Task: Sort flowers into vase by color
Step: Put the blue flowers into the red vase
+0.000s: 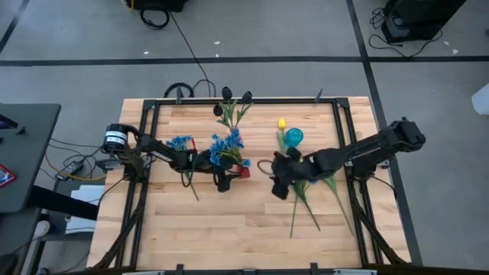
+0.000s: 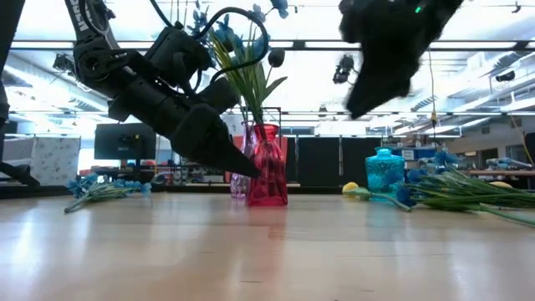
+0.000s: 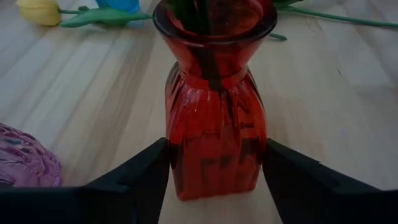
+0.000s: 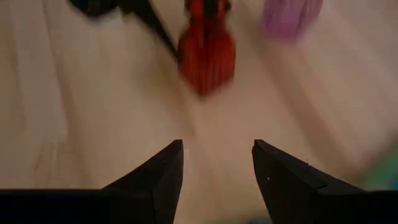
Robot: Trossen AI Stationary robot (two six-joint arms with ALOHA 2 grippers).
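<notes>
A red glass vase [image 1: 243,171] stands near the table's middle with blue blossoms [image 1: 227,145] on green stems in it. My left gripper [image 3: 214,171] is opening around its lower body. A purple vase [image 2: 239,184] stands just behind it. Dark tulips [image 1: 229,101] show near the far edge. A second blue bunch [image 1: 179,143] lies on the table at the left. A yellow tulip [image 1: 282,123] lies by a teal vase [image 1: 294,137]. My right gripper [image 4: 217,165] is open and empty, raised above the table to the right of the red vase. My left gripper has the red vase's lower body [image 3: 180,168] between its two fingers, one on each side, just above the base. The fingers [image 3: 146,174] come in low, slanting down from the table's left. The vase stands upright on the table.
Several loose flowers with long green stems [image 1: 306,200] lie on the table's right half, under and near my right arm; they also show in the low view [image 2: 468,188]. The black frame rail [image 1: 244,101] runs along the table's edges.
</notes>
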